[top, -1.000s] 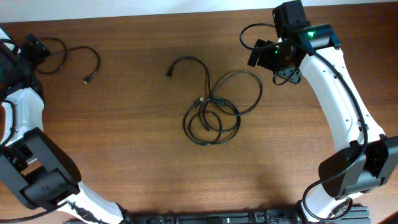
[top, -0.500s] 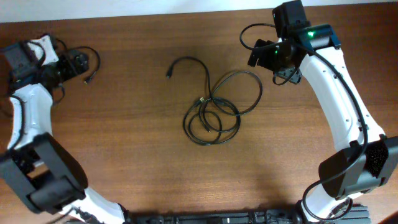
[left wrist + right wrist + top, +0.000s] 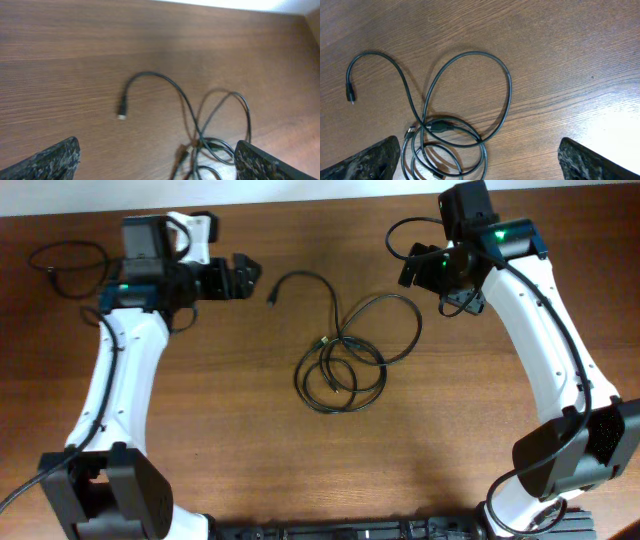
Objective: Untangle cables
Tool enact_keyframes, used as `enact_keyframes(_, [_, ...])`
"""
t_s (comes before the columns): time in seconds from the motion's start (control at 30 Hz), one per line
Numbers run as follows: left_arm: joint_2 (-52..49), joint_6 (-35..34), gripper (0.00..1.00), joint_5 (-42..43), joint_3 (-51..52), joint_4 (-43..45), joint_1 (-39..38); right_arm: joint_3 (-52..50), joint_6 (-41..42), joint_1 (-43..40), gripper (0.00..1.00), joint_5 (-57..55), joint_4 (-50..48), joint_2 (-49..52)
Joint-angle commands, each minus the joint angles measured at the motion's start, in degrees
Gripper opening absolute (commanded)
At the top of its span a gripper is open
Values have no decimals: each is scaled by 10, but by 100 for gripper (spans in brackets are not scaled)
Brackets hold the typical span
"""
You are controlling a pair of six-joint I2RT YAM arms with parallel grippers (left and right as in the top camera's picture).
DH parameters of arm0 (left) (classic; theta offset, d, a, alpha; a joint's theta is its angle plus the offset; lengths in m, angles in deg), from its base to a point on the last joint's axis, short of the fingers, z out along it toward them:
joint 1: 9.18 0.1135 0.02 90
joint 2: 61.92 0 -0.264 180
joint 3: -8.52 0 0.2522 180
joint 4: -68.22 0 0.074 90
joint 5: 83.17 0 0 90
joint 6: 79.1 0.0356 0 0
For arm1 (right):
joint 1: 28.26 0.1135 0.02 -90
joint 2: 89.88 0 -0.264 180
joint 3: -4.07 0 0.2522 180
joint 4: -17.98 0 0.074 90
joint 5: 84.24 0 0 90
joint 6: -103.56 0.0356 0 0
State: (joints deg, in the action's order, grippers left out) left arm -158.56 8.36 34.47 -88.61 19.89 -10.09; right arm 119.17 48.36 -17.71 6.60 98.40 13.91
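Black cables (image 3: pixel 439 125) tangled, L hand (image 3: pixel 250 277) spread wide nearby

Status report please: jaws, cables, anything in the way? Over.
Both jaws open, left gripper and right gripper empty. Cables tangled mid-table, one plug end free. Nothing in the way.

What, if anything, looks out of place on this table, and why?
The cables mid-table lie snarled in overlapping loops, one plug end trailing away from the heap. Another thin cable lies apart near the far-left edge. Nothing looks damaged or spilled.
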Motion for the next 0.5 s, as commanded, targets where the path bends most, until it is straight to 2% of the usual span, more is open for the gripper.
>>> enact_keyframes(0.0, [1,9,99,-48,1,-7,-23,1,6,3,99,-11,0,1])
enact_keyframes(0.27, [1,10,99,-47,1,-83,-27,1,6,3,98,-11,0,1])
enact_keyframes(0.37, [0,56,99,-48,1,-100,-65,1,6,3,98,10,0,1])
enact_keyframes(0.43, [-1,51,99,-50,1,-98,-89,1,6,3,99,17,0,1])
enact_keyframes(0.47, [-7,23,99,-49,1,-94,-107,1,6,3,98,4,0,1])
